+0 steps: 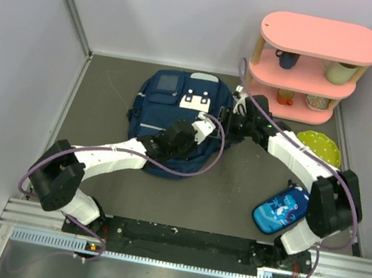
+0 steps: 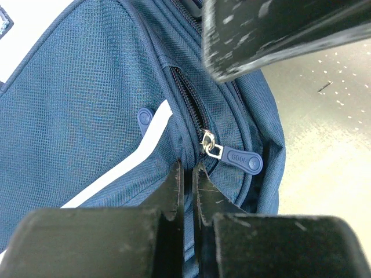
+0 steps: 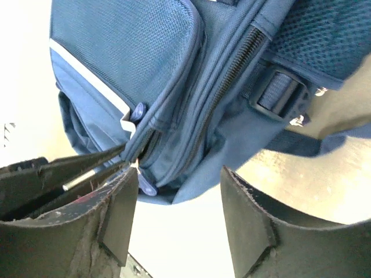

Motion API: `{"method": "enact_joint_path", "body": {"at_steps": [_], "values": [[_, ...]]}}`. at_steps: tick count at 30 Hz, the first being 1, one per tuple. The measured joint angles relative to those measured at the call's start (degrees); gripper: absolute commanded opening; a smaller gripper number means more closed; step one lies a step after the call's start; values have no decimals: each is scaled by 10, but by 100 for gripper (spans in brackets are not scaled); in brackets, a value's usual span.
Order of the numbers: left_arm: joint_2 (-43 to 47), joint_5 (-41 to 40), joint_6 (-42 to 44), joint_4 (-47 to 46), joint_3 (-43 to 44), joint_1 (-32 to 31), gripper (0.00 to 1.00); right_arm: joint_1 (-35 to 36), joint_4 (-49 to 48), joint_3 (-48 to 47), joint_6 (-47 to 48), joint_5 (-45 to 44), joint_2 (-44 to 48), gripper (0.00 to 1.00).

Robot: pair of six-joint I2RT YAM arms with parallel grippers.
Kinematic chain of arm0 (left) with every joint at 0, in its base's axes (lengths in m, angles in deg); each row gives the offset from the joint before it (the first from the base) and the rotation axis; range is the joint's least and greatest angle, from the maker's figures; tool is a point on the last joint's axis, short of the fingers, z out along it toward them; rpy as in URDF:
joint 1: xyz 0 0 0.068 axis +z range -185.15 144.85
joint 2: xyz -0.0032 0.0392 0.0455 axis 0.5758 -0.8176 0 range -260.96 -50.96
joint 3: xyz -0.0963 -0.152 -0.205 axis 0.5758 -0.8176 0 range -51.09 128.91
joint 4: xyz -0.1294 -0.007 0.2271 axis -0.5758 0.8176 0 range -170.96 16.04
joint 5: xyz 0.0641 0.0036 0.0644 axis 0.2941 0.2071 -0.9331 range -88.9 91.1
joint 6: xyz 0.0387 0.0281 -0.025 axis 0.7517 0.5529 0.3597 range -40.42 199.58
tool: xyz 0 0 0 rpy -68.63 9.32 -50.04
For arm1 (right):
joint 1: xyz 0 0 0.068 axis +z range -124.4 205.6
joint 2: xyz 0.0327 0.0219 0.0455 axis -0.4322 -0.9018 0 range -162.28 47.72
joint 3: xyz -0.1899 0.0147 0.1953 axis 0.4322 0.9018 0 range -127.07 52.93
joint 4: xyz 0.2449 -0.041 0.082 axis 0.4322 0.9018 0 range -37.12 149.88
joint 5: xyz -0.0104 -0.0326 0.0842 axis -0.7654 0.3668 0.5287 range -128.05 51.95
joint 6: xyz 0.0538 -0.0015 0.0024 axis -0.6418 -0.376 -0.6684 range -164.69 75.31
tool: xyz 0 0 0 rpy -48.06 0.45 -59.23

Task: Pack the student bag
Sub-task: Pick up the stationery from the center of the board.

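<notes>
The student bag (image 1: 167, 103), navy with white trim, lies flat on the dark table behind both arms. My left gripper (image 1: 210, 124) is at the bag's right side. In the left wrist view its jaws (image 2: 188, 169) are shut, pinching the bag's fabric (image 2: 87, 104) just below the zip, and the blue zipper pull (image 2: 240, 157) hangs free beside the tips. My right gripper (image 1: 234, 124) is close by at the same edge. In the right wrist view it (image 3: 179, 197) stands open under the bag's corner (image 3: 174, 174), holding nothing.
A small blue cartoon-print pencil case (image 1: 280, 210) lies at the near right. A green dotted plate (image 1: 320, 147) sits behind it, beside a pink shelf (image 1: 314, 68) holding cups and bowls. Grey walls close in the table on the left, back and right.
</notes>
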Motion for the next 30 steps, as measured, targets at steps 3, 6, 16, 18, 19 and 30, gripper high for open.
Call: {"method": "enact_joint_path", "body": {"at_steps": [3, 6, 16, 18, 19, 30], "values": [[9, 10, -19, 38, 19, 5, 0, -6, 5, 25, -15, -38, 58, 69], [31, 20, -44, 69, 28, 10, 0, -21, 11, 69, -40, -98, 143, 71], [102, 95, -150, 187, 82, 23, 0, -103, 153, 264, -190, -286, 388, 78], [113, 110, -172, 201, 83, 21, 0, -110, 214, 267, -221, -331, 423, 99], [116, 117, -184, 208, 85, 20, 0, -110, 240, 266, -239, -354, 445, 99], [117, 150, -245, 246, 116, 19, 0, -127, 510, 239, -464, -524, 471, 99]]}}
